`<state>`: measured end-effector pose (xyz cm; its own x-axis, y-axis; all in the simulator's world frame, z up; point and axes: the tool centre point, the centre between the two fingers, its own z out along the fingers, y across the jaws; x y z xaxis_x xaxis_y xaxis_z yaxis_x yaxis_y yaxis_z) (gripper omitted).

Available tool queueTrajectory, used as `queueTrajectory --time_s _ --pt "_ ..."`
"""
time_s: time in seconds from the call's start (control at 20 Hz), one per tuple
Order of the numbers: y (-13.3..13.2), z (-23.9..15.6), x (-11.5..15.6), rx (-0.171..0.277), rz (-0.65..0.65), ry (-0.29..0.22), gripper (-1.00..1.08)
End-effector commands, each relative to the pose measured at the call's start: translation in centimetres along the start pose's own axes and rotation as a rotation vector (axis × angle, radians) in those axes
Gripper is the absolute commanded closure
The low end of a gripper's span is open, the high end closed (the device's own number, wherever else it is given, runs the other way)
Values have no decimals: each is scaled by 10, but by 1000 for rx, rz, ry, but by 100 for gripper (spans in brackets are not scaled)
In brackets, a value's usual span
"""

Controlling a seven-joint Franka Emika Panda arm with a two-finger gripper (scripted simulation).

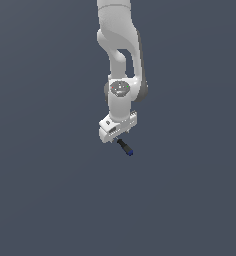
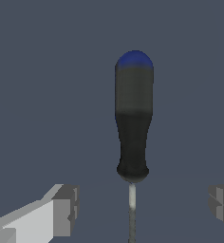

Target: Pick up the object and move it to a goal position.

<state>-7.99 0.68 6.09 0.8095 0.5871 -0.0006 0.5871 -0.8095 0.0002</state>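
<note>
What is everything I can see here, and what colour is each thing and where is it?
screwdriver: one, black handle with a blue end cap and a thin grey shaft, lying on the floor just under the gripper, its shaft end between the two fingers.
floor: one, plain dark grey-blue, filling the whole background.
arm: one, white with dark joints, coming down from the top of the exterior view.
gripper: one, white body with grey fingers, open, one finger on each side of the screwdriver's shaft and not touching it.
</note>
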Motion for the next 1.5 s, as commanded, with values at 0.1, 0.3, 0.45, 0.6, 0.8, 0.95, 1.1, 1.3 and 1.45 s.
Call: queueTrajectory --time_s 0.1,0.3,0.45,0.6,0.8,0.95,1.1,1.3,1.45 --pt "0 12 -1 0 -1 0 -92" --pt "-1 31 -1 0 -4 0 -92" --pt "-1 42 -1 0 -4 0 -92" --pt "-1 47 -1 0 -5 0 -92" --pt "-1 48 -1 0 -5 0 108" --pt "-1 48 -1 0 -5 0 108" --pt "-1 48 -1 0 -5 0 108" --pt "-1 48 -1 0 -5 0 108" --pt "-2 44 0 0 -5 0 108"
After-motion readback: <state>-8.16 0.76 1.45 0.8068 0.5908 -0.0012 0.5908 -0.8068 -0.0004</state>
